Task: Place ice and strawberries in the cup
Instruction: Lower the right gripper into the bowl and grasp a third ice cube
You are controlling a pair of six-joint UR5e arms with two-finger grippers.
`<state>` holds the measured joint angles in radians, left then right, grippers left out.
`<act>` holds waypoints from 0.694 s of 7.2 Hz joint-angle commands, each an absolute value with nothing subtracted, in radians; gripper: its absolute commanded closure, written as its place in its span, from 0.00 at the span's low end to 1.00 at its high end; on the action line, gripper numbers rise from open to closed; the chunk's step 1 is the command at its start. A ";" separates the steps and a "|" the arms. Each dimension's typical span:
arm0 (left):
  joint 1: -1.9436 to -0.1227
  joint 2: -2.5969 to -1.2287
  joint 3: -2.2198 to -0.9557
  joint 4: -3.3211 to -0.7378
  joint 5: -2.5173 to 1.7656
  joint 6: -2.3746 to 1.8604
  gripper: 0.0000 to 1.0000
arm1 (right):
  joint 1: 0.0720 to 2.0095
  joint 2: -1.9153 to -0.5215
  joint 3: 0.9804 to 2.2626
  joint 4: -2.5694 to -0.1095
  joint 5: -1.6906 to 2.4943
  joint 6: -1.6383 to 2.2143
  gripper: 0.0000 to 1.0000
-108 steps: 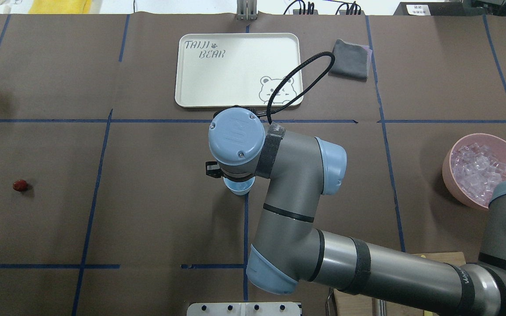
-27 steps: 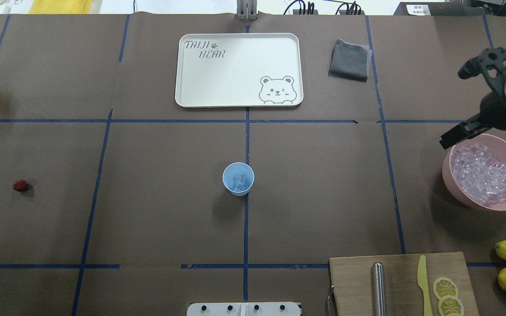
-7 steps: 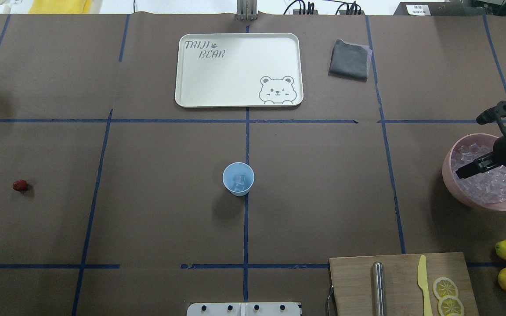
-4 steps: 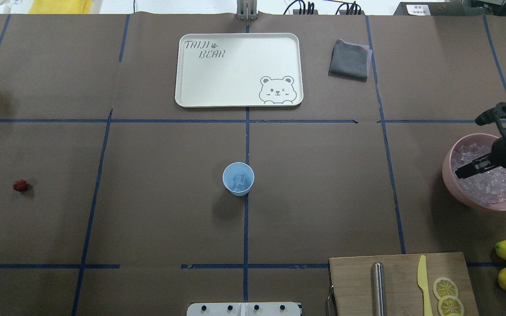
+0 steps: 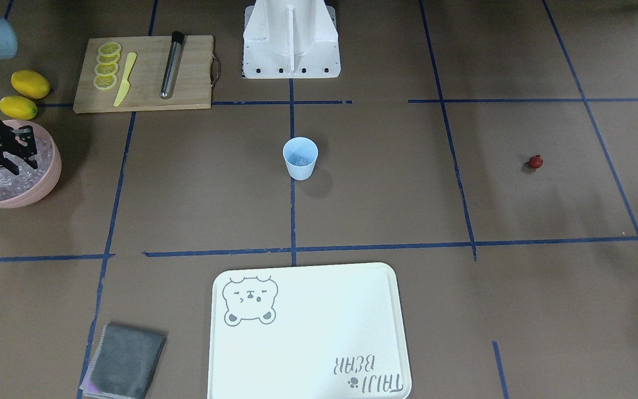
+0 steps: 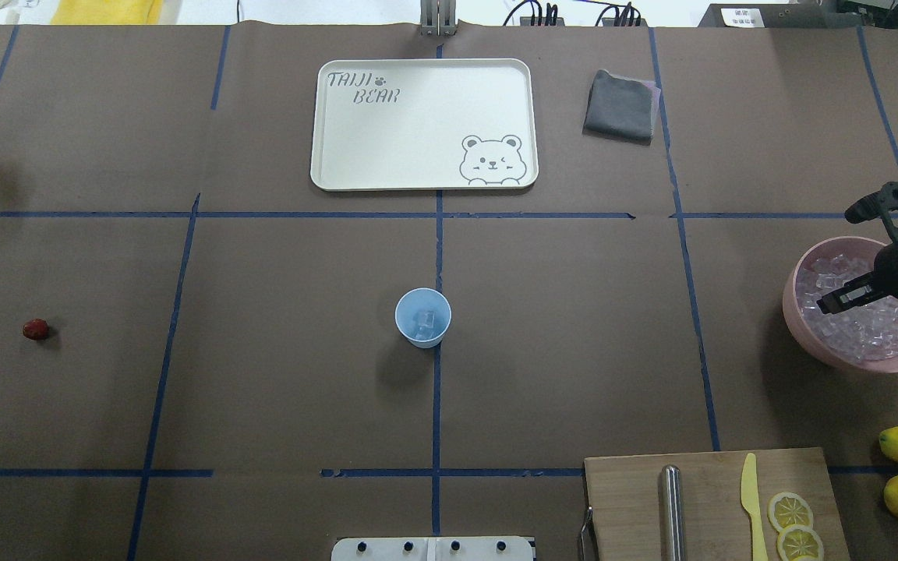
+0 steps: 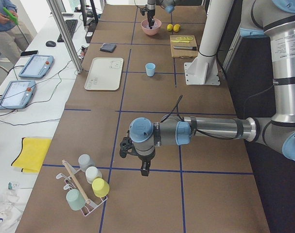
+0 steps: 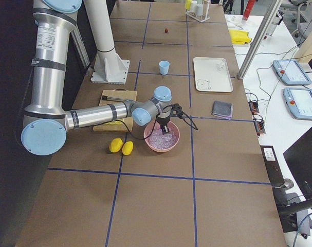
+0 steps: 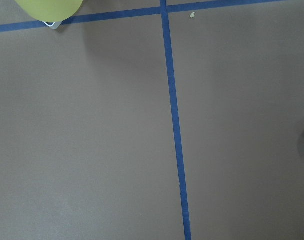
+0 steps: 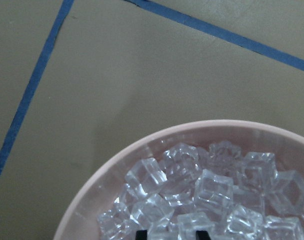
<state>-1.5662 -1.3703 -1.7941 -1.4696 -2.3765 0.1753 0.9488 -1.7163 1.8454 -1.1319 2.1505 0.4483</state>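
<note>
Ice point(image 10: 212, 192): heaped in bowl point(image 10: 141, 145) by table's point(image 6: 574, 351) right edge; one cube already in cup point(image 6: 422, 317), mid-table. Right pincer point(image 10: 170, 234) spread, tips sunk among cubes. Centre on single cube, close gently, lift straight. Left pincer point(image 7: 144, 171): cannot tell grip state.

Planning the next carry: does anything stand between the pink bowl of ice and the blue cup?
Nothing visible does. Only taped table lies between the pink bowl and the cup; the cutting board sits off that line.
</note>
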 commanded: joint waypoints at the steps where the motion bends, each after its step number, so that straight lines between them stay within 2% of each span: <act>1: -1.566 -1.370 -1.795 -1.470 -2.376 0.175 0.00 | 0.951 -1.720 1.865 -1.132 2.155 0.446 0.99; 5: -1.566 -1.370 -1.795 -1.470 -2.376 0.176 0.00 | 1.003 -1.773 1.956 -1.146 2.192 0.445 1.00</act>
<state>-1.5662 -1.3699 -1.7948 -1.4695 -2.3761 0.1753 0.9759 -1.7627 1.9414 -1.1448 2.1750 0.4449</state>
